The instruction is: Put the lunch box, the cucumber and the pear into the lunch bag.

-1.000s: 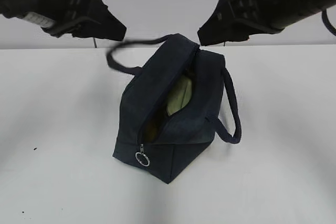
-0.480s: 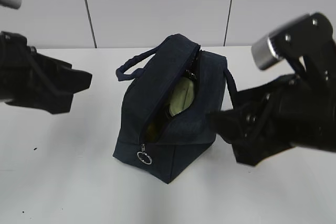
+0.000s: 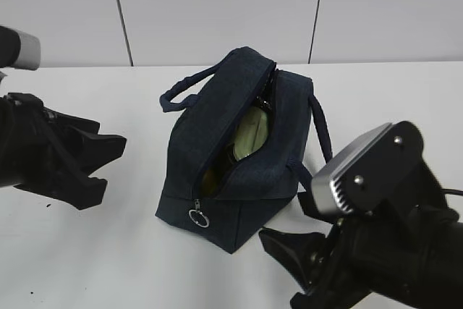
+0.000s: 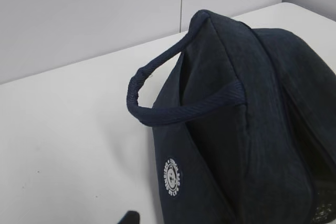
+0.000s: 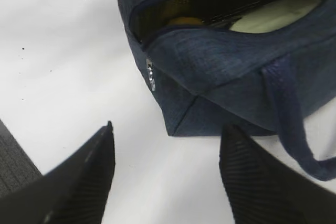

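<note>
The navy lunch bag [image 3: 217, 128] stands on the white table with its top zipper open. Inside it I see the pale green lid of the lunch box [image 3: 253, 130] and a patch of the yellow pear [image 3: 210, 177] near the front end. I cannot make out the cucumber in the dark interior. My left gripper [image 3: 108, 166] is open and empty, left of the bag and apart from it. My right gripper [image 3: 286, 271] is open and empty, low at the bag's front right corner. The right wrist view shows the bag [image 5: 236, 72], the pear [image 5: 181, 21], the lid [image 5: 278, 17] and both fingers [image 5: 89, 177] spread wide.
The bag's metal ring pull [image 3: 197, 217] hangs at the front end and also shows in the right wrist view [image 5: 151, 77]. One handle [image 4: 173, 100] loops out on the left side, the other [image 3: 322, 142] on the right. A grey panelled wall stands behind the table.
Both arms have come down from above the bag's handles. The left one is now beside the bag on the left, and the right one has dropped to the front right.
</note>
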{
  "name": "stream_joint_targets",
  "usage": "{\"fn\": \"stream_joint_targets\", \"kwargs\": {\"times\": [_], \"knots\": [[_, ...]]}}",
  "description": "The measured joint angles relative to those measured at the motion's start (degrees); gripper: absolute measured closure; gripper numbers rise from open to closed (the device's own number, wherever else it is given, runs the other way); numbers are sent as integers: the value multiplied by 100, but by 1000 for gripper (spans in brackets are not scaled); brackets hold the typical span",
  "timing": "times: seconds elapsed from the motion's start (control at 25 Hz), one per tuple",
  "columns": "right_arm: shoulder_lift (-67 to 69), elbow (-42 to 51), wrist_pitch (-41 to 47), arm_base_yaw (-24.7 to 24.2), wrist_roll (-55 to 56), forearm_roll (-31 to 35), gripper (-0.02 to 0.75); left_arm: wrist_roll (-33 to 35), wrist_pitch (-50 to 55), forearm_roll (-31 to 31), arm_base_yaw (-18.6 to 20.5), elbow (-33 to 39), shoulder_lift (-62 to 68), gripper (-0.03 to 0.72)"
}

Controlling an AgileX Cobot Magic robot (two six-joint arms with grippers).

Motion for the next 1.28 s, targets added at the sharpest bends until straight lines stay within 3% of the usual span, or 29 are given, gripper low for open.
{"fn": "stream_joint_targets", "kwargs": {"times": [0.12, 0.32, 0.4, 0.68, 1.28], "knots": [[627, 0, -527, 208, 636, -438, 255, 0, -12, -5, 0, 0, 0, 414], [1903, -120, -1496, 257, 2114, -1884, 308, 5, -18, -134, 0, 0, 0, 414], [2385, -277, -1847, 257, 2368, -2076, 341, 5, -18, -204, 0, 0, 0, 414], [3571, -773, -2647, 257, 2509, -1871, 372, 5, -23, -260, 0, 0, 0, 418], [4243, -1329, -2848, 257, 2531, -1869, 373, 16, -63, -405, -1, 0, 0, 435]]}}
